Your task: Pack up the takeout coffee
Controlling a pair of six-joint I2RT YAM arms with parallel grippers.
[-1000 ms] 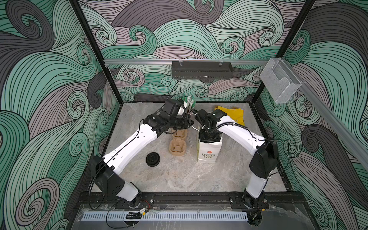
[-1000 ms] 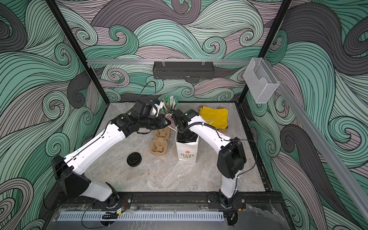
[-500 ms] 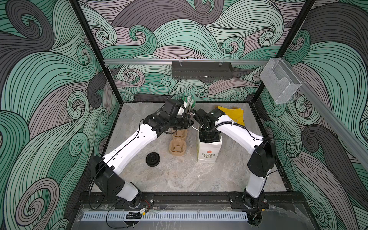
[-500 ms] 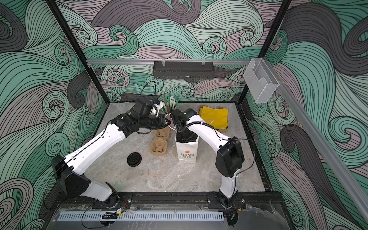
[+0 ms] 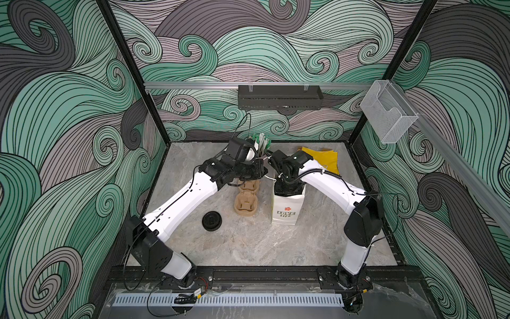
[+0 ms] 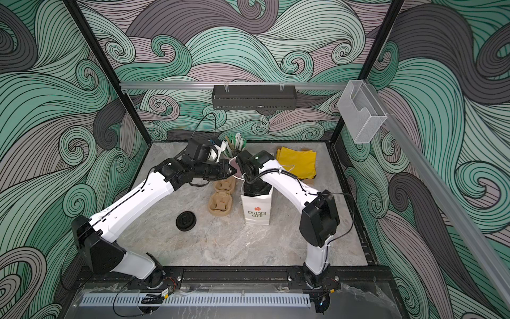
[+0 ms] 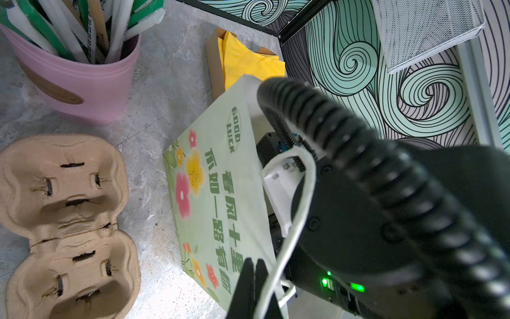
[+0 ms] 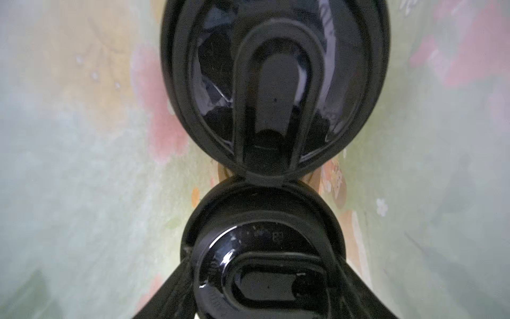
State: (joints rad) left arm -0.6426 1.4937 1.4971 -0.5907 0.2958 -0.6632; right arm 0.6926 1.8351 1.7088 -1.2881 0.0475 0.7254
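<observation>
Coffee is sitting inside the paper bag point(image 5: 285, 212): nearer cup point(image 8: 265, 276) at lower centre of the right wrist view, second cup point(image 8: 276, 82) above it. The right gripper point(image 8: 266, 259) is clasping the nearer cup; the left gripper point(image 7: 254, 265) is pinching the bag handle point(image 7: 303, 210). Placing seems nearly finished; next comes releasing and withdrawing upward.

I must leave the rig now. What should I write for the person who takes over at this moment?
Left gripper: shut on the white handle of the bag.
Right gripper: down inside the bag, closed around the near cup; the far cup stands next to it, both lidded.
Done: both cups are in the bag.
Left: probably release the near cup, lift the right arm out, then let go of the handle.
</observation>
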